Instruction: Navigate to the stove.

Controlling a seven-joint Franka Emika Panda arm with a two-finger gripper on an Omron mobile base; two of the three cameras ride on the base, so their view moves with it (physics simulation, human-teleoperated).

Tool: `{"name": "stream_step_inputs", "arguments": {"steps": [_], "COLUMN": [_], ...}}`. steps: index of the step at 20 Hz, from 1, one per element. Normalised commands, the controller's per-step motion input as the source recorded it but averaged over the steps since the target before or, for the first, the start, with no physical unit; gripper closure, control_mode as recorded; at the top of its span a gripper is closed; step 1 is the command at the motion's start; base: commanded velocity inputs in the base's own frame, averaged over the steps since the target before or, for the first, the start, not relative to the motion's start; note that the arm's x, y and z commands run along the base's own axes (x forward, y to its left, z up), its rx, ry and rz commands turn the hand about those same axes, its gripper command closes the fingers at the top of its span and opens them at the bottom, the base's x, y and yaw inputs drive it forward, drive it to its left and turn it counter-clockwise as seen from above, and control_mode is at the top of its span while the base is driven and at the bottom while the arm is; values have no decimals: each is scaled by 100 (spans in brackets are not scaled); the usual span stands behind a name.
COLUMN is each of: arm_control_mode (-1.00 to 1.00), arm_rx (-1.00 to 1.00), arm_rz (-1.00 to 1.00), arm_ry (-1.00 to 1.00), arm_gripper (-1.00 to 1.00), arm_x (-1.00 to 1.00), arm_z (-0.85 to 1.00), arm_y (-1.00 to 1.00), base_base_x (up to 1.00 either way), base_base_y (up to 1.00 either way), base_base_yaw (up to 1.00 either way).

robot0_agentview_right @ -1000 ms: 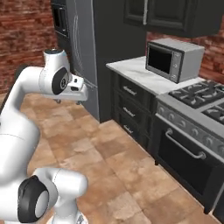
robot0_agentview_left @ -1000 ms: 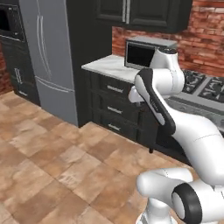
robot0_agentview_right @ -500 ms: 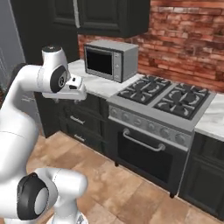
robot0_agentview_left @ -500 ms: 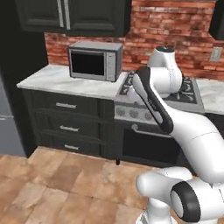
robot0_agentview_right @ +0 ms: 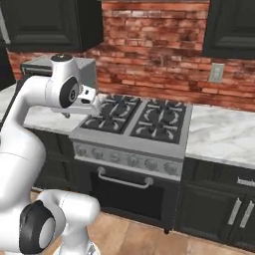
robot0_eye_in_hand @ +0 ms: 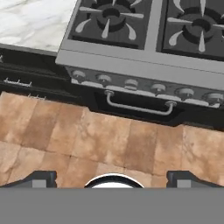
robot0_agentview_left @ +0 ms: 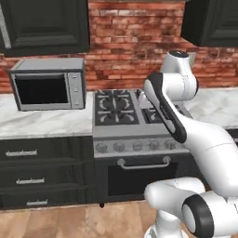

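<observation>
Stove (robot0_eye_in_hand: 144,52) lies directly ahead of your gripper (robot0_eye_in_hand: 112,177), below the held-up hand; its fingers stand apart, empty. You're still making the approach; a stretch of floor remains.

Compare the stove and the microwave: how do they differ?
The stove stands on the floor between the dark cabinets; the microwave sits up on the marble counter to its left. The stove has black burner grates and front knobs; the microwave is a plain box with a dark glass door. The stove is far bigger. Both are silver steel, doors shut.
</observation>
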Motion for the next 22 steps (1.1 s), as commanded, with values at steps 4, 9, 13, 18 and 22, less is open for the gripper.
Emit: {"name": "stream_step_inputs", "arguments": {"steps": [4, 9, 13, 18, 22], "arm_control_mode": [100, 100, 100, 100, 100], "arm_rx": [0, 0, 0, 0, 0], "arm_rz": [0, 0, 0, 0, 0], "arm_ry": [0, 0, 0, 0, 0], "arm_gripper": [-100, -100, -100, -100, -100], "arm_x": [0, 0, 0, 0, 0], "arm_z": [0, 0, 0, 0, 0], "arm_y": [0, 0, 0, 0, 0], "base_base_x": [100, 100, 100, 96, 71], "base_base_y": [44, 38, 35, 20, 2], "base_base_yaw": [-37, -21, -17, -6, 0]}}
